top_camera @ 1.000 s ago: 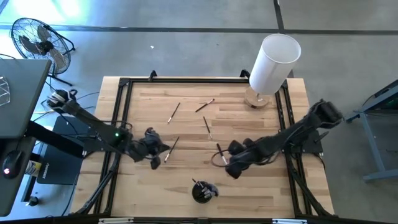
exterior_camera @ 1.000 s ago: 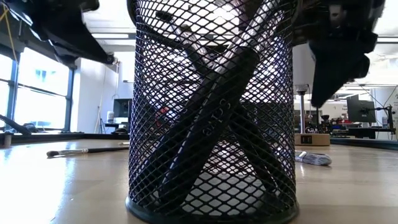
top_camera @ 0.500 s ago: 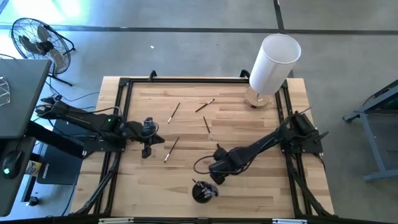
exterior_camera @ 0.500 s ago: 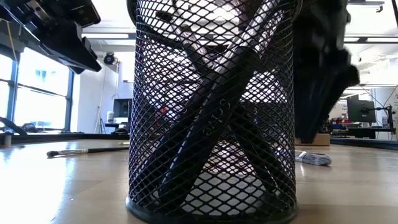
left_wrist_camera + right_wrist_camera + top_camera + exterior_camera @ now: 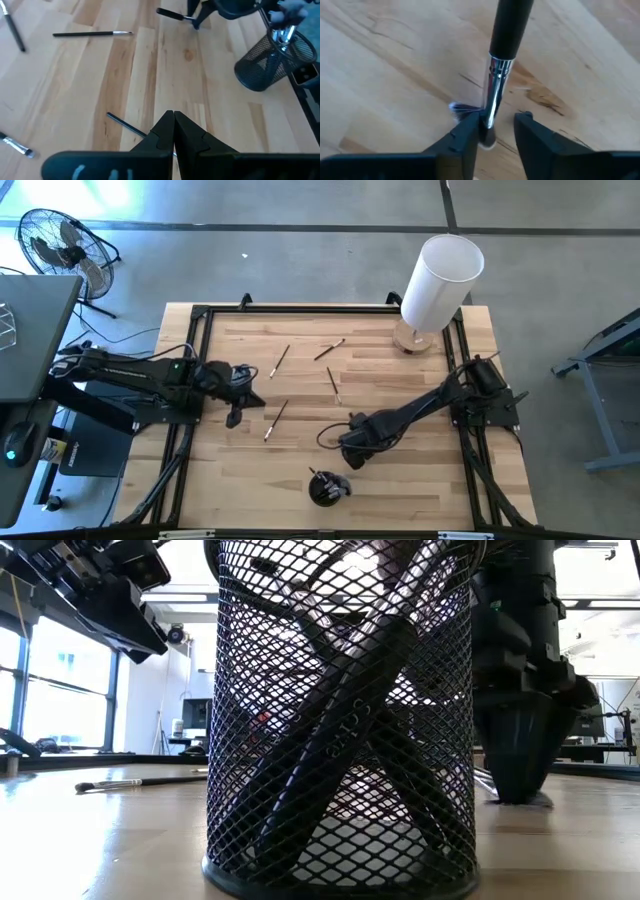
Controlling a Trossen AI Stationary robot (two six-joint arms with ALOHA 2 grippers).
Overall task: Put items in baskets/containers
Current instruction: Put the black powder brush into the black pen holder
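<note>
The black mesh cup (image 5: 326, 489) stands near the table's front edge and holds several brushes; it fills the low view (image 5: 340, 720). Loose brushes lie on the wood (image 5: 279, 360) (image 5: 330, 348) (image 5: 334, 386) (image 5: 275, 420). My right gripper (image 5: 495, 132) points down, open, low over the table just behind the cup. Its fingers stand on either side of a black-handled brush (image 5: 509, 25) that lies flat. My left gripper (image 5: 173, 125) is shut and empty, above the table's left part, over another thin brush (image 5: 122, 124). My right gripper comes from above with its fingers across the brush's silver ferrule (image 5: 492, 95), near the bristle end. One finger (image 5: 465, 137) stands right against the ferrule; whether it touches I cannot tell. The brush lies flat on the table.
A tall white cylinder (image 5: 440, 280) stands upright at the far right corner. A black frame (image 5: 190, 380) runs along the table's sides. In the low view one brush (image 5: 130, 783) lies on the table's left part. Bare wood lies between the arms.
My right gripper has come down to the table and gone a little toward the left edge, nearer the cup, onto the black-handled brush. My left gripper has drawn back toward the table's left and far edges and has turned about. The brushes and the cup have kept still.
</note>
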